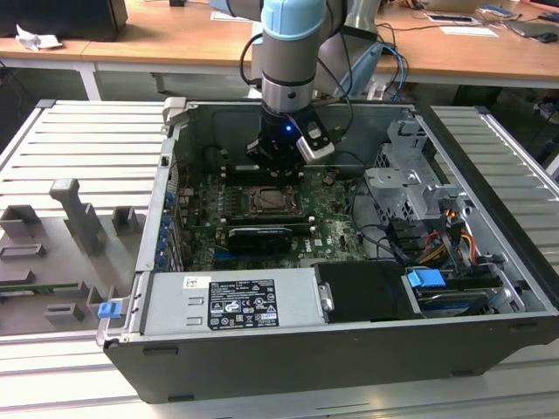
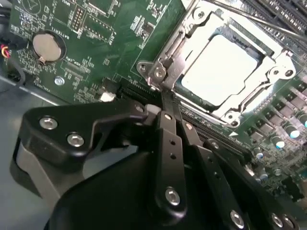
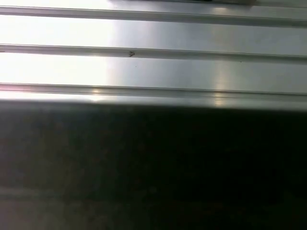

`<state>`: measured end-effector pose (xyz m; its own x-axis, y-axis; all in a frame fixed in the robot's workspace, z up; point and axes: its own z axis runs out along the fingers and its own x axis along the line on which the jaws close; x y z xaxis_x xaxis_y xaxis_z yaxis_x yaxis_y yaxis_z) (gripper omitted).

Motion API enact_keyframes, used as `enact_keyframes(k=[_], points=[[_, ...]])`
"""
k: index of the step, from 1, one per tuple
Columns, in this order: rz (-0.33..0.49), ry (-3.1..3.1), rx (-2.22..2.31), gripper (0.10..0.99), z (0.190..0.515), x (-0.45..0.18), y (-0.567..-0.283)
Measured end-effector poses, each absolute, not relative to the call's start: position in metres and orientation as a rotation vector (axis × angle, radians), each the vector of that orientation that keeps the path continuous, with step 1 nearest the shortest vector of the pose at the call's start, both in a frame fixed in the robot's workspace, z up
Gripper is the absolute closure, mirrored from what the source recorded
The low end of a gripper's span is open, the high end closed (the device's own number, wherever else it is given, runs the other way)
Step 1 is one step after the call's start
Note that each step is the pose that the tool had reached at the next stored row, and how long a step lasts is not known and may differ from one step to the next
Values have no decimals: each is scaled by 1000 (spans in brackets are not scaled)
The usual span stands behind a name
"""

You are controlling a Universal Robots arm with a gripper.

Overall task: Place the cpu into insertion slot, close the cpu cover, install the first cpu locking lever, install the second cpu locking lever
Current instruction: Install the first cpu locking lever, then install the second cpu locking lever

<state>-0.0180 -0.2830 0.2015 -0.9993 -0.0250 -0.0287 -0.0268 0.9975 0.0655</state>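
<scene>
Fingers pressed together, holding nothing, sit at the corner of the cover, their tips beside the hinge screw in the second wrist view. Just beyond them the cpu lies flat in the slot, its pale face showing through the cover's window, the frame down around it. The gripper hangs low inside the open case, above the board. Case walls, a drive cage and cables crowd the exterior view's right.
</scene>
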Motion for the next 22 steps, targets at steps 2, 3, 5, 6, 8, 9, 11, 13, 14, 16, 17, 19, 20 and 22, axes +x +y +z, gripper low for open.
enact_keyframes(k=[2,3,5,6,8,9,11,13,14,16,17,19,20,22], points=[[102,3112,-40,980,207,-18,-283],[102,3112,-40,980,209,-18,-283],[102,3112,-41,980,212,-18,-283],[102,3112,-41,980,212,-18,-283],[102,3112,-41,980,212,-18,-285],[102,3112,-41,980,212,-18,-285],[102,3112,-41,980,212,-18,-287],[102,3112,-41,980,212,-18,-288],[102,3112,-41,980,212,-18,-289],[102,3112,-41,980,212,-18,-289],[102,3112,-41,980,212,-18,-290],[102,3112,-41,980,212,-18,-291],[102,3112,-40,980,212,-18,-291],[102,3112,-41,980,212,-18,-292]])
